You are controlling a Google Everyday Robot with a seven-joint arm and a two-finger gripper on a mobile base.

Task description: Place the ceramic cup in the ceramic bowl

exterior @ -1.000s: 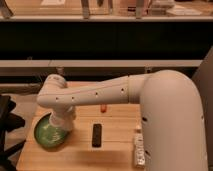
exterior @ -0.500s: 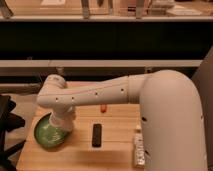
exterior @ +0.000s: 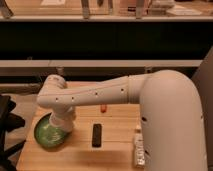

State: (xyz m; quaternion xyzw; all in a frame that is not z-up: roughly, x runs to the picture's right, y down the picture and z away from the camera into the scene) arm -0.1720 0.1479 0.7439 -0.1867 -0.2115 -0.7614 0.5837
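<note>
High view from behind, claw [exterior: 61,126] lower-left

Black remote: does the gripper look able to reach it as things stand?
Probably yes. The gripper hangs over the ceramic bowl, and the black remote lies close beside that bowl on the table, with nothing visible between them.

The wooden tabletop [exterior: 117,152] is carrying the green ceramic bowl [exterior: 45,135] at its left side. A black remote [exterior: 96,135] is lying near the middle, a small orange thing [exterior: 103,107] farther back, and a pale object [exterior: 138,150] at the right edge. The end effector [exterior: 62,126] is hanging over the bowl.
</note>
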